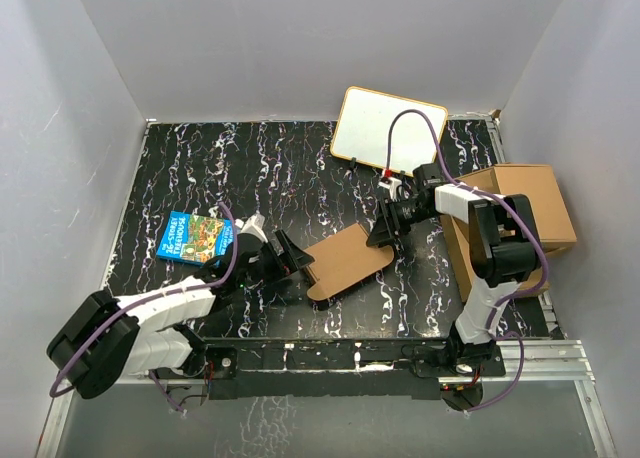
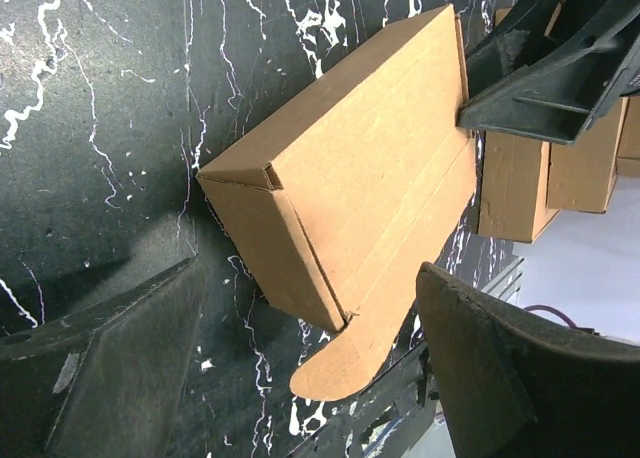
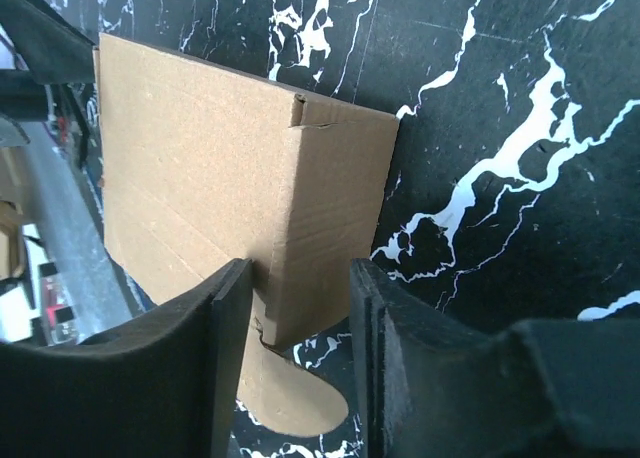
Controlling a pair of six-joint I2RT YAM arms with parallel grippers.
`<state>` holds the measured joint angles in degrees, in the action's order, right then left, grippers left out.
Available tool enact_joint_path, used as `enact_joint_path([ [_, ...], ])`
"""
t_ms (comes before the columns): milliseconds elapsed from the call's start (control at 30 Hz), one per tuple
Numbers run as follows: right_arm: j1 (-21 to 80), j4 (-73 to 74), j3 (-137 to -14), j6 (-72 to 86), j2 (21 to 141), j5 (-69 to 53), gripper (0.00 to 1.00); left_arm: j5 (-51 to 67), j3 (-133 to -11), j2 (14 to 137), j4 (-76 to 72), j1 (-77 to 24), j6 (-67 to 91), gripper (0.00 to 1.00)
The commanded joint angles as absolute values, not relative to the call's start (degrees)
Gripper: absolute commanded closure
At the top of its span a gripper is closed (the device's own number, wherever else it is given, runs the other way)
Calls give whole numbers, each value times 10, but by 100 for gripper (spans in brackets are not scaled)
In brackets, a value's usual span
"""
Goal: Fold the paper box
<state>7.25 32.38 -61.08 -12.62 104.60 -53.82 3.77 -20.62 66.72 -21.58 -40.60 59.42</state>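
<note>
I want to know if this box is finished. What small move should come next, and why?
Probably swing the open left gripper to the rounded tab and tuck it in. The paper box looks closed, but that tab juts out flat from its near edge, while the right gripper straddles the right end, likely steadying it.

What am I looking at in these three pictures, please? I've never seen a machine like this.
Two robot arms, bolted to a table's near edge. One picture looks down from above; the other two come from cameras on the wrists. On the black table are a nearly folded paper box, a blue book, a whiteboard and stacked cardboard boxes. The left fingers stand open either side of the box, gripping nothing. The right fingers straddle its end; whether they pinch it is unclear.
</note>
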Motion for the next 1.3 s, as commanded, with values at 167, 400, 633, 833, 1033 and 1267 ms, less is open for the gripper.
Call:
enact_joint_path([
  [167, 59, 295, -619, -118, 1067, -577, 64, 75, -174, 684, -303, -388, 637, 15],
  [400, 46, 295, -620, -107, 1090, -595, 69, 93, -136, 731, -431, -387, 692, 13],
  [633, 40, 295, -620, -102, 1102, -590, 71, 94, -140, 779, -455, -387, 704, 12],
  [833, 33, 295, -621, -98, 1110, -583, 74, 80, -136, 806, -480, -387, 718, 12],
  [1033, 31, 295, -621, -98, 1115, -577, 76, 90, -134, 854, -549, -387, 742, 12],
  [1267, 31, 295, -621, -98, 1118, -576, 76, 96, -148, 885, -593, -387, 767, 13],
])
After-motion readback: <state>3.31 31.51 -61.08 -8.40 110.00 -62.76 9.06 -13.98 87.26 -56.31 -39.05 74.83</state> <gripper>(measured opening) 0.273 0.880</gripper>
